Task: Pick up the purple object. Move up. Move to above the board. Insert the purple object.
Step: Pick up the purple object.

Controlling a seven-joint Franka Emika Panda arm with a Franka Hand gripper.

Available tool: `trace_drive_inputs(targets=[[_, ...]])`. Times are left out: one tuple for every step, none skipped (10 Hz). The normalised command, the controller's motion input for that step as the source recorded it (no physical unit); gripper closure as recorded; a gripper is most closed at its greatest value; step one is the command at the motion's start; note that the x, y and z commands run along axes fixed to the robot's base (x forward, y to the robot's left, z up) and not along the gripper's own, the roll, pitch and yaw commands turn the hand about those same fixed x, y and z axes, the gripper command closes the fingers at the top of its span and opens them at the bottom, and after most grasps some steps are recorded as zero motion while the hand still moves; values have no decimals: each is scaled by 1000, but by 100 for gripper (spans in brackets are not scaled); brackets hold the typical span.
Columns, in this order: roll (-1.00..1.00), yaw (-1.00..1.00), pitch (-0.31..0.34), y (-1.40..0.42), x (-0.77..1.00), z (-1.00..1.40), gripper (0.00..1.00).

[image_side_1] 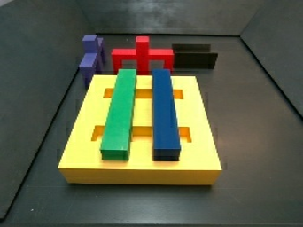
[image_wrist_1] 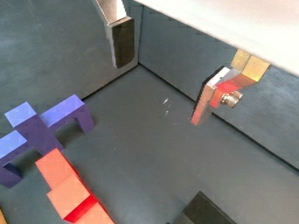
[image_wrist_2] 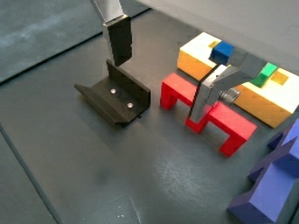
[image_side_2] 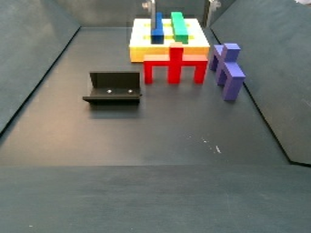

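Observation:
The purple object (image_side_2: 227,68) rests on the floor beside the board (image_side_2: 136,41), next to the red block (image_side_2: 174,62); it also shows in a side view (image_side_1: 90,53) and in both wrist views (image_wrist_1: 41,131) (image_wrist_2: 274,179). The yellow board (image_side_1: 83,124) carries a long green bar (image_side_1: 120,111) and a long blue bar (image_side_1: 164,111). My gripper (image_wrist_1: 162,92) (image_wrist_2: 159,89) hangs open above the floor, over the gap between the fixture (image_wrist_2: 114,98) and the red block (image_wrist_2: 205,109). Nothing is between its fingers (image_wrist_2: 119,39). It is well apart from the purple object.
The red block (image_side_1: 142,55) stands a little apart from the board, also seen in a wrist view (image_wrist_1: 65,184). The dark fixture (image_side_2: 113,88) sits on the floor apart from the board, also in a side view (image_side_1: 196,56). Grey walls enclose the floor.

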Motion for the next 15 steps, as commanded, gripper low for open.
trace_drive_inputs(targets=[[0,0,0,0,0,-29,0],[0,0,-16,-91,0,-26,0],[0,0,-1,-83,-11,0,0],[0,0,-3,-120,-3,0,0],[10,0,-7,-163,-20,0,0],[16,0,-1,-191,0,0,0],[23,0,-9,-257,0,0,0],[36,0,-10,-303,0,0,0],[34,0,-17,-260,-37,0,0],[27,0,-14,-220,-63,0,0],[66,14,0,-346,9,0,0],[94,17,0,-437,71,0,0],[66,0,0,-366,0,0,0],[44,0,-10,-317,0,0,0],[69,-3,0,-380,0,0,0]])
